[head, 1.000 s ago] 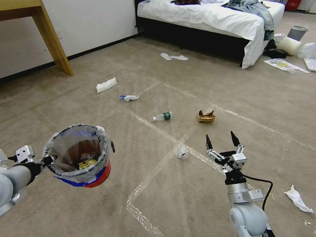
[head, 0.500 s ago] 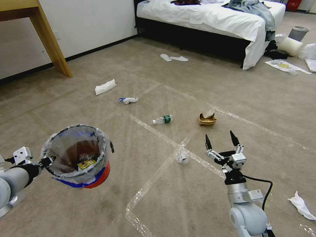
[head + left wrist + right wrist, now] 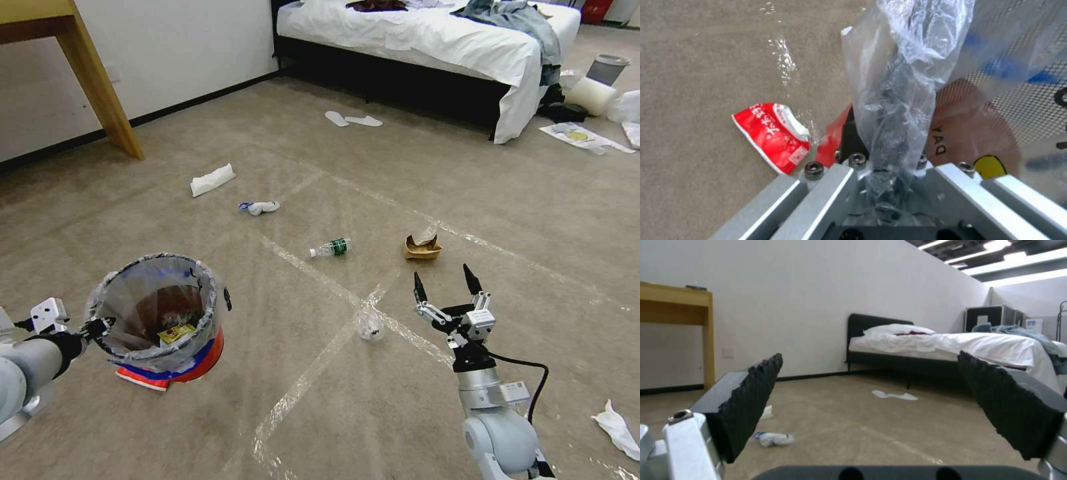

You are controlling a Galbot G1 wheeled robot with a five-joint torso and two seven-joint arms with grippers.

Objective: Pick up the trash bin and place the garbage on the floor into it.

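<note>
From the head camera, the left gripper (image 3: 99, 327) is clamping the rim of the trash bin (image 3: 160, 317), holding it low over the floor (image 3: 347, 400) at the robot's left. The bin is looking light and stiff enough to hang from one rim pinch, though its crinkly liner is probably slippery, so a hold on rim and bag together seems safest. The right gripper (image 3: 445, 284) is hovering with its fingers spread wide and empty, near a small clear crumpled wad (image 3: 369, 326) on a tape line. Beyond it the bottle (image 3: 331, 247) is lying on its side; it should be light and apt to roll, best taken across its body. The torn paper bag (image 3: 421, 247) and the white tissue (image 3: 213, 180) should be soft and crushable.

In the left wrist view, the bag plastic (image 3: 902, 83) is bunching between the closed fingers, and a red wrapper (image 3: 771, 135) is lying flat on the carpet just beside the bin.

In the right wrist view, the black toothed pads (image 3: 751, 400) are standing well apart, looking toward the bed (image 3: 951, 346).

Against the earlier head pictures, the whole scene is shifting slightly, so the camera is moving; a red wrapper edge is now peeking from under the bin.
</note>
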